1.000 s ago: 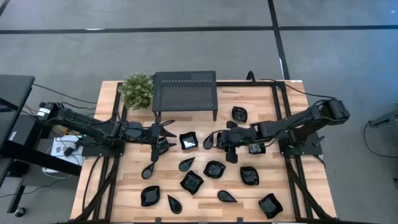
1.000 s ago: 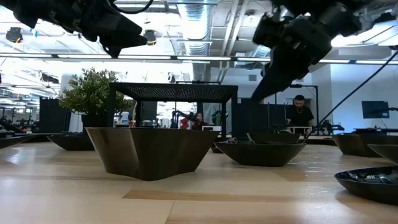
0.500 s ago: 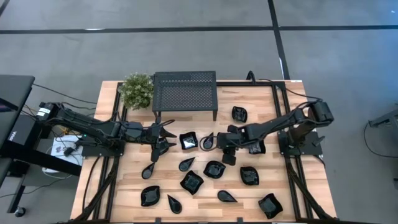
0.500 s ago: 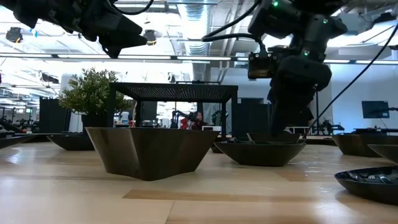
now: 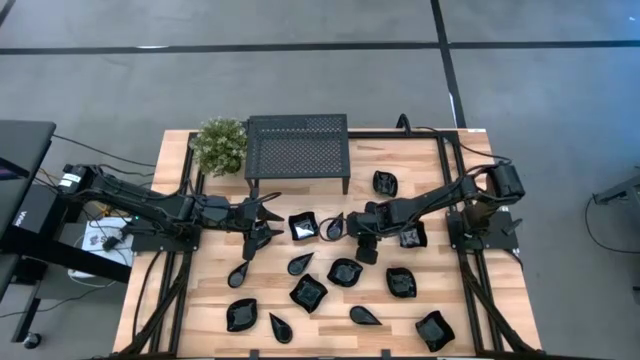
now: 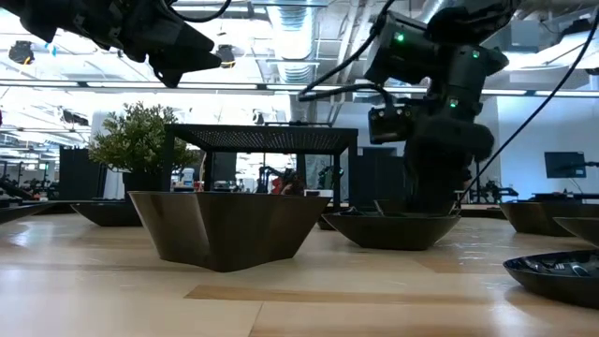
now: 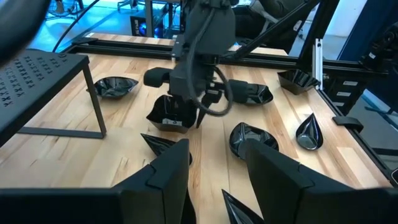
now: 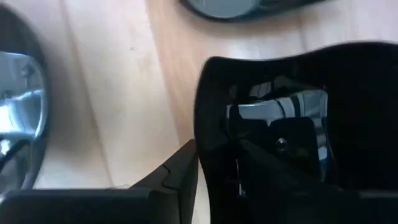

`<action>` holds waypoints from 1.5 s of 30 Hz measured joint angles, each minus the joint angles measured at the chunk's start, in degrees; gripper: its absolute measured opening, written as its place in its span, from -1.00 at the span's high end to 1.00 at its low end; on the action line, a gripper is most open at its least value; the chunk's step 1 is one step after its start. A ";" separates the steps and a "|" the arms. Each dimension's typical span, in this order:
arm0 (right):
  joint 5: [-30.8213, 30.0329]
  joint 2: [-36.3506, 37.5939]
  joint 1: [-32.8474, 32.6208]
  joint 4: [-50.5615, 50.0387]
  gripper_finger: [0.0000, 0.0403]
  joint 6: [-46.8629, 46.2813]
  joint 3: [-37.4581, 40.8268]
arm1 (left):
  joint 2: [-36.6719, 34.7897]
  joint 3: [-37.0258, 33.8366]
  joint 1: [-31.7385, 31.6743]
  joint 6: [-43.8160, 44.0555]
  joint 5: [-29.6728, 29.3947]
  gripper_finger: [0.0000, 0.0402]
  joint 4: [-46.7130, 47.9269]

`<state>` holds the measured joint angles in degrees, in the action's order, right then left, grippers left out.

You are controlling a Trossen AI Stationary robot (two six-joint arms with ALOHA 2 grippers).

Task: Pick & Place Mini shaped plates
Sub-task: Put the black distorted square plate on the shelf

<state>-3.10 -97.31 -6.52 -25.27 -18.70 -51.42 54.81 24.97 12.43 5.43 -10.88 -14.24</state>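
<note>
Several glossy black mini plates, squarish and teardrop shaped, lie flat on the wooden table (image 5: 200, 300). My right gripper (image 5: 366, 248) points down onto a squarish plate (image 8: 280, 106) near the table's middle, also visible as plate (image 7: 166, 119) and plate (image 6: 393, 229). It is open, with one finger (image 8: 179, 174) outside the plate's rim and the other over its hollow. In the high view the gripper hides most of this plate. My left gripper (image 7: 214, 180) is open and hovers above the table, left of the plates, gripper (image 5: 264, 222). My right gripper stands astride the near rim (image 8: 202, 143) of the squarish plate, coming from above with the fingers pointing down. The outer finger lies right beside the rim. I cannot tell whether it touches. The plate rests flat on the table.
A black perforated rack (image 5: 298, 150) stands at the far edge, with a green potted plant (image 5: 220, 145) to its left. Other plates lie close around the right gripper, such as a teardrop plate (image 5: 333, 228) and a squarish plate (image 5: 345, 270). Dark frame rails run along both sides.
My right gripper has come down from a raised, slanting pose and tipped upright, so its fingers now reach down at the squarish plate. The arm's elbow has drawn in toward the table's middle. No plate has visibly moved.
</note>
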 joint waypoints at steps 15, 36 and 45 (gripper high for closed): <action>4.46 1.17 1.73 0.51 0.94 0.59 -0.20 | 0.01 0.00 0.00 0.00 0.00 0.21 0.02; -5.55 1.10 -4.88 -1.09 0.99 14.44 -17.45 | 0.01 0.00 0.02 -0.02 0.00 0.21 0.02; -23.38 1.10 -6.00 -1.06 0.98 34.84 -26.64 | 0.01 0.00 0.02 -0.02 0.00 0.21 0.01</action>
<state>-26.48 -96.20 -12.52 -26.33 16.14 -78.06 54.83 24.97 12.45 5.41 -10.87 -14.23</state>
